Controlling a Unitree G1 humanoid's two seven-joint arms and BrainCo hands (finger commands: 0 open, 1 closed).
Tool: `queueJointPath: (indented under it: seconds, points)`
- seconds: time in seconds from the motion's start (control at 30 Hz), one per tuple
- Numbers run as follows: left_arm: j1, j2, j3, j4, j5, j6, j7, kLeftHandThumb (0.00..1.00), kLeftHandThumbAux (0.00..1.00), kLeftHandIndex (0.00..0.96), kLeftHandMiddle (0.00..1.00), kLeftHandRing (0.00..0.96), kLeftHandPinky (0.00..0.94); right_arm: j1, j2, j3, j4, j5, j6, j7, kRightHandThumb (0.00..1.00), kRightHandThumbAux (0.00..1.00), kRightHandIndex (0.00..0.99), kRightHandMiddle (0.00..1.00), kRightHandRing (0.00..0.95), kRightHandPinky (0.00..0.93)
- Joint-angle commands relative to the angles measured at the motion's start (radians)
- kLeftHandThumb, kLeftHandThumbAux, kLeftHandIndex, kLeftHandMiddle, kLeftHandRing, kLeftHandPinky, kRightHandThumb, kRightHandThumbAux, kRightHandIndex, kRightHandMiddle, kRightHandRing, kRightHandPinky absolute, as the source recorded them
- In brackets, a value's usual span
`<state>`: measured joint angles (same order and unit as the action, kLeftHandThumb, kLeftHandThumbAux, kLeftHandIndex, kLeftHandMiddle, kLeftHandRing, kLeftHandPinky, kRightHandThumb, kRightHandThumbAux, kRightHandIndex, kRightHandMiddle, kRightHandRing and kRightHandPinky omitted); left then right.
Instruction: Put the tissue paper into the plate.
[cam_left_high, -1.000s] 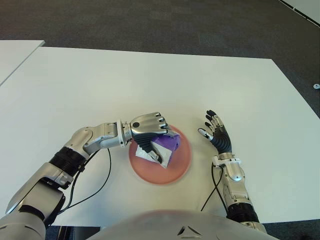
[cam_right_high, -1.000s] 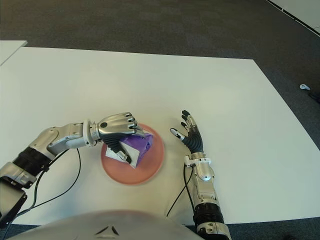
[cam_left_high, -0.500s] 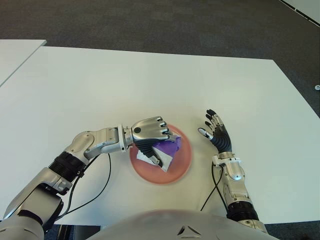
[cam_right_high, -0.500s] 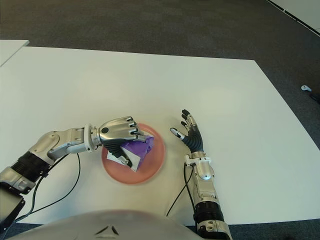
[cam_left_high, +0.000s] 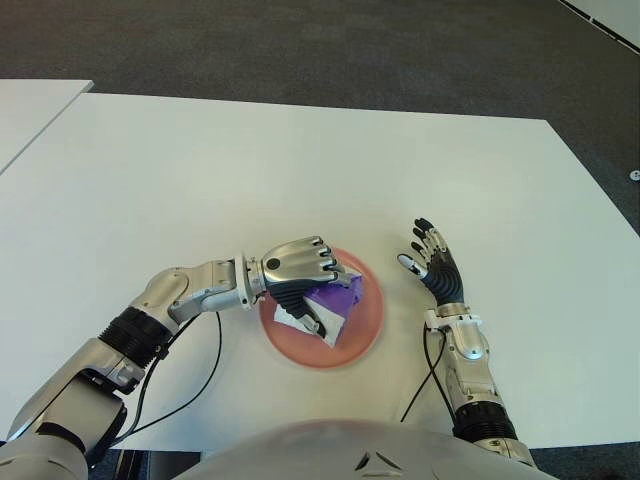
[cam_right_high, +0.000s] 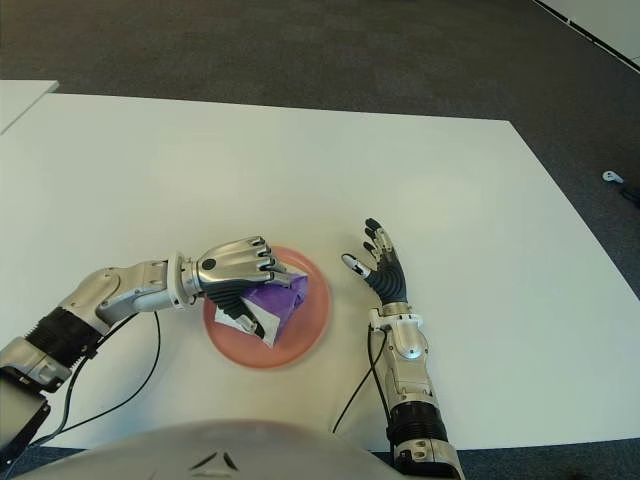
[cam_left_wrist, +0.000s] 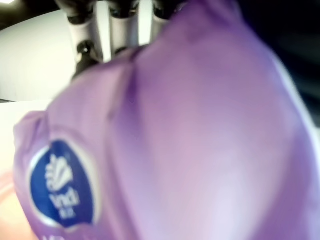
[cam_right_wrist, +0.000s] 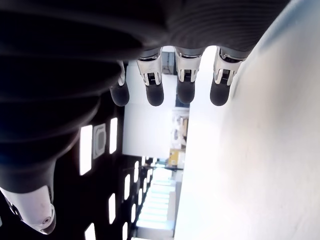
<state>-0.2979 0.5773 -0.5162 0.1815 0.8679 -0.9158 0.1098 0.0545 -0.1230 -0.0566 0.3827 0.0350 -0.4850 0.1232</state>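
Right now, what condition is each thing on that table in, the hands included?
Left hand: fingers curled around the tissue pack, over the plate.
Tissue pack: purple, tilted, gripped, over the plate; whether it touches the plate cannot be told.
Plate: pink, flat on the table, holding nothing else.
Right hand: fingers spread, holding nothing, to the right of the plate.
Table: white.

Left hand (cam_left_high: 296, 268) curled tight, knuckles up; right hand (cam_left_high: 433, 265) apart, fingers spread, empty.
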Motion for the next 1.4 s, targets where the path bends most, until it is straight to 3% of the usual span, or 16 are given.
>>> queueJointPath:
  seconds: [0.03, 0.1, 0.17, 0.3, 0.57, 1.2, 1.4]
  points:
    - [0.065, 0.053, -0.033, -0.041, -0.033, 0.018, -0.146, 0.285, 0.651, 0.213, 0.33, 0.303, 0.289, 0.056, 0.011, 0.015, 0.056, -0.003, 0.054, 0.015, 0.0, 0.617, 0.0, 0.0, 0.0, 0.0]
    - [0.085, 0.089, -0.025, -0.087, -0.083, 0.037, -0.216, 0.116, 0.57, 0.087, 0.138, 0.124, 0.118, 0.051, 0.01, 0.014, 0.066, 0.001, 0.054, 0.021, 0.0, 0.617, 0.0, 0.0, 0.0, 0.0]
    - [0.112, 0.117, -0.013, -0.139, -0.145, 0.076, -0.286, 0.059, 0.519, 0.044, 0.07, 0.063, 0.06, 0.047, 0.01, 0.012, 0.075, 0.007, 0.049, 0.029, 0.0, 0.62, 0.0, 0.0, 0.0, 0.0]
    - [0.136, 0.113, -0.003, -0.172, -0.232, 0.138, -0.358, 0.012, 0.44, 0.009, 0.014, 0.013, 0.012, 0.042, 0.011, 0.008, 0.085, 0.012, 0.04, 0.036, 0.0, 0.628, 0.0, 0.0, 0.0, 0.0]
    - [0.159, 0.065, 0.032, -0.171, -0.293, 0.18, -0.361, 0.0, 0.377, 0.0, 0.0, 0.0, 0.0, 0.038, 0.011, 0.004, 0.079, 0.014, 0.064, 0.038, 0.0, 0.649, 0.0, 0.0, 0.0, 0.0]
    - [0.165, 0.01, 0.09, -0.12, -0.173, 0.132, -0.225, 0.0, 0.317, 0.0, 0.0, 0.0, 0.0, 0.032, 0.017, 0.002, 0.087, 0.008, 0.068, 0.026, 0.0, 0.657, 0.0, 0.0, 0.0, 0.0]
    - [0.154, 0.001, 0.099, -0.111, -0.176, 0.144, -0.227, 0.0, 0.313, 0.0, 0.0, 0.0, 0.0, 0.029, 0.019, 0.002, 0.089, 0.01, 0.07, 0.026, 0.0, 0.648, 0.0, 0.0, 0.0, 0.0]
